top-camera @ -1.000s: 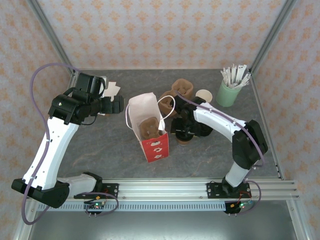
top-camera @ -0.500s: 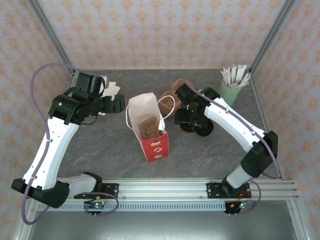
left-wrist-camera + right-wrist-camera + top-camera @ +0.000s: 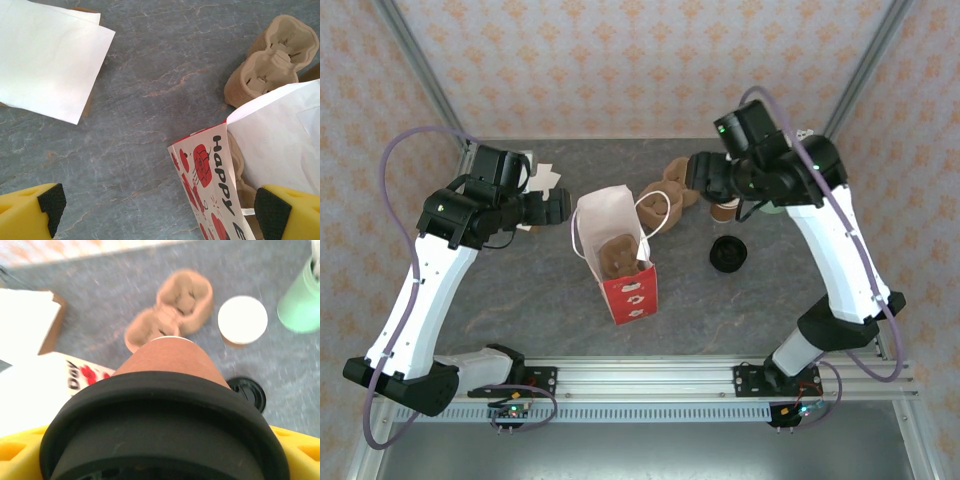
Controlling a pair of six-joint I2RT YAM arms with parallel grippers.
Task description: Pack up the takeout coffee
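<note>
Right gripper: jaws wide, clamped on the takeout coffee. The yellow fingers sit on either side of the black lid, lid end toward the wrist, brown body pointing away from it. The cup is lifted clear of the table, above the far middle of it and right of the bag (exact tilt hard to judge, the wrist view is blurred).

Below the held cup in the right wrist view:
- brown pulp cup carrier on the table
- second paper cup with a pale top, just right of the carrier
- loose black lid flat on the table, nearer than that cup
- mint-green cup at the far right edge

Left gripper: fully open, holds nothing, black pads far apart. It hovers over the table at the left side of the bag.

White paper bag with black "HAPPY" print stands open mid-table, with a brown pulp carrier inside. White napkins lie far left of the bag.
</note>
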